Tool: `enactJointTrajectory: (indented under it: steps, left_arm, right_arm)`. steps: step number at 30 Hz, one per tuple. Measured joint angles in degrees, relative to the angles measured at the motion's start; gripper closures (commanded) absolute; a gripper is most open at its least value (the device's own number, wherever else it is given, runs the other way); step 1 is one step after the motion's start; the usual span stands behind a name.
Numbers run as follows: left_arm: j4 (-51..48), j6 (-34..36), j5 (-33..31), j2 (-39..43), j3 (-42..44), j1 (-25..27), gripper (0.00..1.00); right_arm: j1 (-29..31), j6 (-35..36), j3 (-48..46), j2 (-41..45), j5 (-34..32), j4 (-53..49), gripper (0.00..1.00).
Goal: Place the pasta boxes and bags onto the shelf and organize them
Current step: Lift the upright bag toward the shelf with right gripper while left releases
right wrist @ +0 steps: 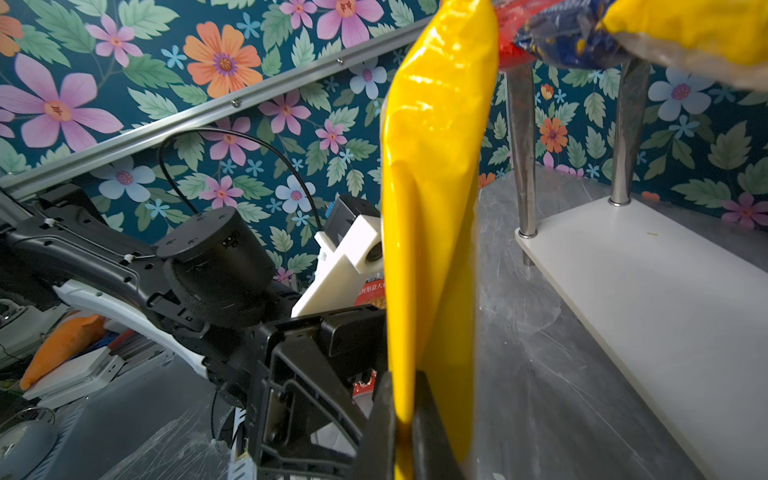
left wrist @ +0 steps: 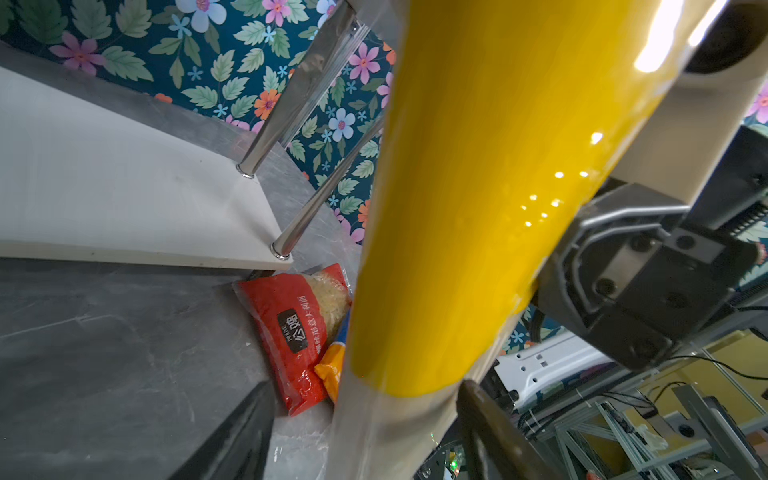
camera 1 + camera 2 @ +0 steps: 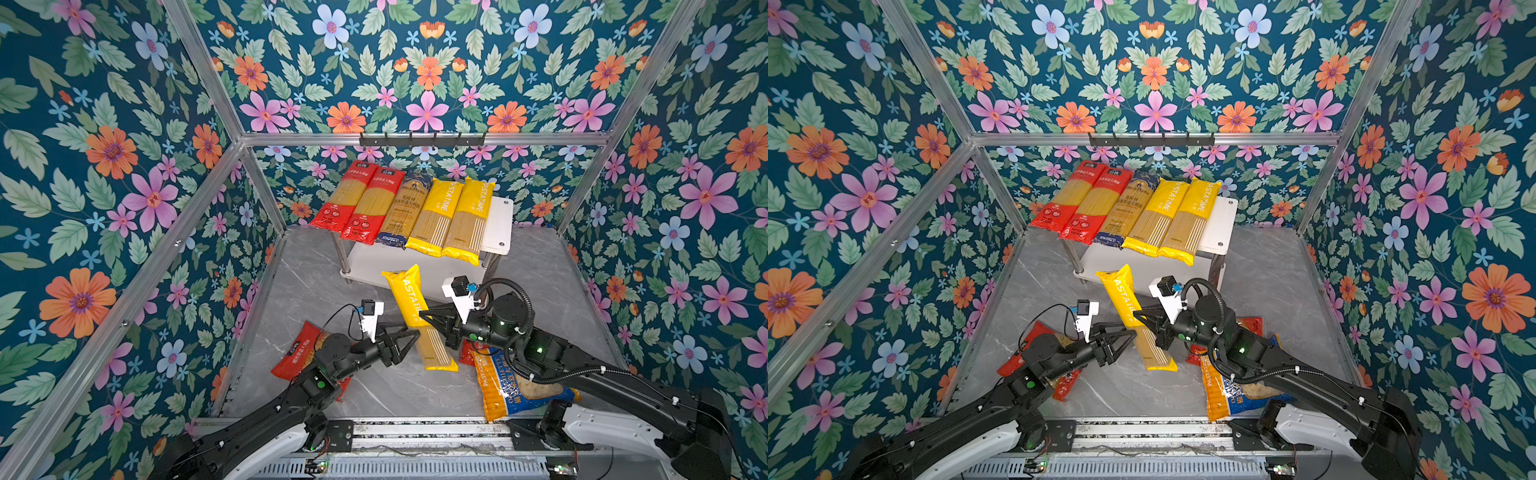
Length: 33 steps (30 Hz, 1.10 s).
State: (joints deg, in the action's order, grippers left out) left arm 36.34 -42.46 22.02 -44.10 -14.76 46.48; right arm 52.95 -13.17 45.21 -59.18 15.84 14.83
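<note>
One yellow PASTATIME pack (image 3: 409, 297) hangs tilted before the shelf (image 3: 500, 224), pinched only by the right end effector (image 3: 422, 318), the left end effector (image 3: 408, 343) spread wide around it; it could pivot, slip, or clip shelved packs (image 3: 415, 208).

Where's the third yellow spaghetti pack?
The yellow pack is mid-scene in both top views, in front of the shelf, pinched by the right gripper.

Macaroni bag (image 3: 293, 355) half hidden, shells bag (image 3: 507, 395) overlapped
</note>
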Motion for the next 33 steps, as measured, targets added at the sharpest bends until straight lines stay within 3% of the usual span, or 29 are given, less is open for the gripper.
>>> enactJointTrajectory:
  steps: [9,18,23,28,33]
  left_arm:
    - [5.4,0.8,5.0,-4.4,-4.5,0.0,0.38]
    - [8.6,2.1,8.5,-7.2,-6.1,0.1,0.68]
    - [7.3,2.4,9.5,-7.0,-7.7,0.1,0.76]
    - [4.2,2.8,9.6,-7.2,-10.1,0.1,0.81]
    - [0.1,2.9,8.7,-7.4,-13.1,0.0,0.84]
  right_arm:
    - [0.0,-0.2,0.8,1.4,1.5,3.9,1.00]
    - [-1.6,-3.5,0.1,1.6,1.7,5.5,1.00]
    - [-2.8,-5.3,-0.4,2.6,1.9,6.3,0.99]
    - [-3.1,-6.2,-0.3,3.0,1.2,6.8,0.89]
    - [-3.2,-6.2,-0.3,4.5,0.3,6.4,0.72]
